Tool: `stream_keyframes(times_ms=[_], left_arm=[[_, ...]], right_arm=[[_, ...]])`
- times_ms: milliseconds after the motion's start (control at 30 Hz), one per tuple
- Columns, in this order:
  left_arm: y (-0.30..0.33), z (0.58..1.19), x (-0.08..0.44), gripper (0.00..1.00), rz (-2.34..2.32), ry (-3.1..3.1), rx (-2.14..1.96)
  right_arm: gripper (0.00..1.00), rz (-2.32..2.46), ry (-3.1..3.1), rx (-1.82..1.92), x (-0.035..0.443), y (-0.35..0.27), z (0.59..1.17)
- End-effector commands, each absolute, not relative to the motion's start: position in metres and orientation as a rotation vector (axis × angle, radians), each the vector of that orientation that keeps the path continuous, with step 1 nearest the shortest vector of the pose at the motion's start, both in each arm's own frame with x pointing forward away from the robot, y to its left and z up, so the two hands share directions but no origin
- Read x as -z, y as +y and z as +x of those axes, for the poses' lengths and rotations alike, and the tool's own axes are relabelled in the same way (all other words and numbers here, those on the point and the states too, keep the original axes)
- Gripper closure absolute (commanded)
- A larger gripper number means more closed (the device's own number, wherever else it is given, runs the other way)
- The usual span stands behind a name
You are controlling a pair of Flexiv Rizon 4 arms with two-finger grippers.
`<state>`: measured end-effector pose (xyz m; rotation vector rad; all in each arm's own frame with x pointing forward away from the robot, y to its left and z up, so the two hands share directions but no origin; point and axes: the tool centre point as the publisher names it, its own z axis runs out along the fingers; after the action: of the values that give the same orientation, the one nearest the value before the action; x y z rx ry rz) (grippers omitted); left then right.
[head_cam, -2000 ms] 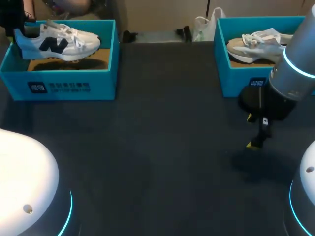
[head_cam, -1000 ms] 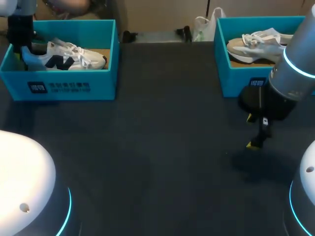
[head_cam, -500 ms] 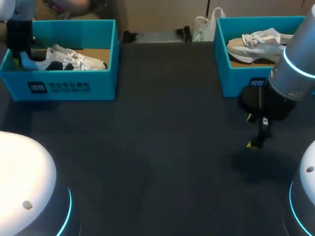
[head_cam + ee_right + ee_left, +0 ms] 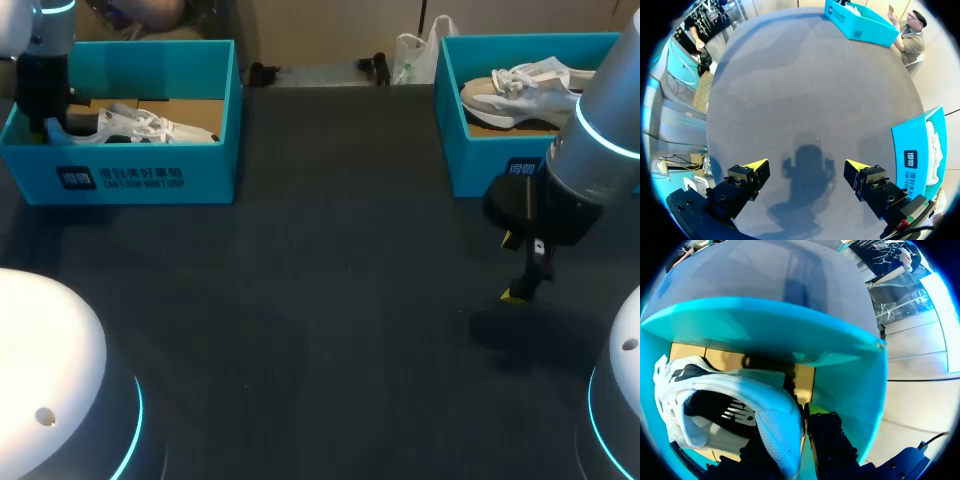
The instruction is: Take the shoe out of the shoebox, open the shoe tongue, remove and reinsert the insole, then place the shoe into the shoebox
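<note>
A white sneaker point(image 4: 130, 128) with a dark side logo lies low inside the left teal shoebox point(image 4: 150, 178), toe pointing right. My left gripper point(image 4: 47, 124) stands at the box's left end, shut on the sneaker's heel. In the left wrist view the white heel collar of the sneaker point(image 4: 740, 395) sits pinched in my left gripper point(image 4: 790, 440), with the brown floor and a teal wall of the shoebox point(image 4: 850, 385) around it. My right gripper point(image 4: 515, 268) hangs open over the bare dark table at the right, and nothing lies between the fingers of the right gripper point(image 4: 806, 166).
A second teal shoebox point(image 4: 480, 170) at the back right holds a grey-white sneaker point(image 4: 520, 88); its wall point(image 4: 914, 150) is close beside my right gripper. Dark table point(image 4: 330, 300) spreads between the boxes. A white bag point(image 4: 415, 50) sits at the far edge.
My left gripper has lowered the sneaker down into the left shoebox, so it now shows only just above the front wall. The right arm has not moved.
</note>
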<state>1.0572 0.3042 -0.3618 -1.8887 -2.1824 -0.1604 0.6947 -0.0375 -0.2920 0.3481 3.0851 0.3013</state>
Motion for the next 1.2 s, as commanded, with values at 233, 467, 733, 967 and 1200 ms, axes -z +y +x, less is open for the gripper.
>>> stream_keyframes(times_ms=[233,467,733,967,1200], left_arm=[[0.302,1.058,0.374,1.0,-1.912,-2.199,0.135],[0.299,1.059,0.382,1.0,-1.92,-2.209,0.134],[0.292,1.059,0.386,0.92,-1.935,-2.208,0.134],[0.287,1.055,0.386,0.45,-1.945,-2.199,0.125],[0.284,1.056,0.372,0.0,-1.966,-2.21,0.079]], right_arm=[[0.0,0.348,3.083,-0.299,0.293,-0.037,0.694],[0.0,0.348,3.083,-0.299,0.293,-0.037,0.694],[0.0,0.348,3.083,-0.299,0.293,-0.037,0.694],[0.0,0.348,3.083,-0.299,0.293,-0.037,0.694],[0.0,0.348,3.083,-0.299,0.293,-0.037,0.694]])
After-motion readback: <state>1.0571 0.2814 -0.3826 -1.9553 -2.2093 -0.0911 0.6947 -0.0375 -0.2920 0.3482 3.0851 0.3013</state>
